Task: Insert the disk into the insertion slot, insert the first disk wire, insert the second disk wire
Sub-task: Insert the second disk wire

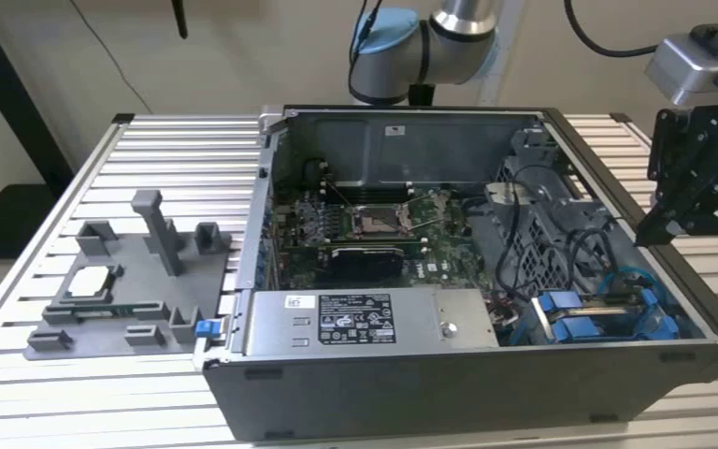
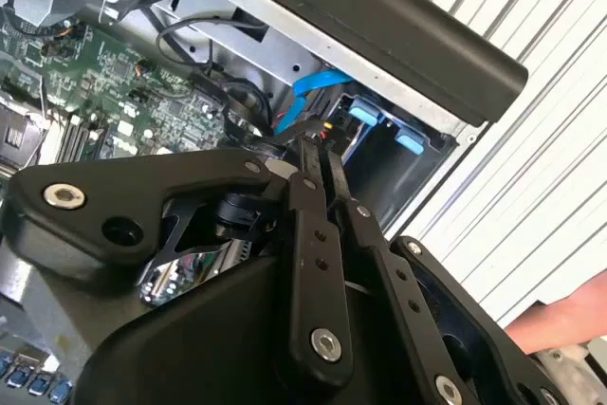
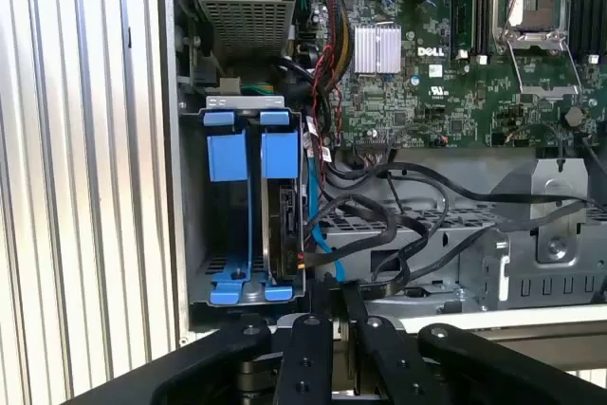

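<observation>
- The computer case lies open on the slatted counter, with the hand hanging over the case wall on the exterior view's right, just above the drive bay.
- In both wrist views the hand's fingers are pressed together. Whether a wire is pinched between the tips I cannot tell.
- The disk already sits on edge in the insertion slot, in the blue carrier nearer the motherboard. The carrier beside it looks empty.
- The disk is probably dense, rigid and sensitive to knocks. Its blue frame is the sensible place to push or pull, not the bare circuit side.
- The carrier tabs are thin plastic and would likely flex or snap under a skewed load, so force should run straight along the bay.
- A blue cable and several black wires loop right beside the disk's end. They are light and floppy, but springy enough to twist a plug off line.
- A wire is best held by its hard plug, close to the tip, since the cord itself gives no control.
- The small connectors look fragile and need square alignment before any pressing.
</observation>
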Motion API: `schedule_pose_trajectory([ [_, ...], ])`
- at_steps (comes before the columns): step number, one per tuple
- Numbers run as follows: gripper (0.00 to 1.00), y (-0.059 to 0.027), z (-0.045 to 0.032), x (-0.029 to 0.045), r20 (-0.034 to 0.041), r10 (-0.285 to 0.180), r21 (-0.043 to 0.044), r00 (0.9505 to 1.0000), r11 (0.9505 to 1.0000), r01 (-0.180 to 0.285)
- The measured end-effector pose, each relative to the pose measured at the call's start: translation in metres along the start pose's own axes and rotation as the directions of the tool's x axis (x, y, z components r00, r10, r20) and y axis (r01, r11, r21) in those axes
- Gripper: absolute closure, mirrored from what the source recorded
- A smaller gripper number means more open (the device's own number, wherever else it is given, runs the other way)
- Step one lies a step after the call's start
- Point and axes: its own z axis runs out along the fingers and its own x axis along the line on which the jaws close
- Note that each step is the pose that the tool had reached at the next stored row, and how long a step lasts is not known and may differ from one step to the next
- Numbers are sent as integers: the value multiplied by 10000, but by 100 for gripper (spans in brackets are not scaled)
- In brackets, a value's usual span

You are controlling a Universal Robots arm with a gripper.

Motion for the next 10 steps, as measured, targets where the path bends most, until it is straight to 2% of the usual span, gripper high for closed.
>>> schedule_pose_trajectory([
  [4, 100, 101, -7, 4, 6, -16, 150, 10000, 9999, 16],
  [10, 100, 299, -13, 13, 16, -43, 394, 10000, 9992, 42],
])
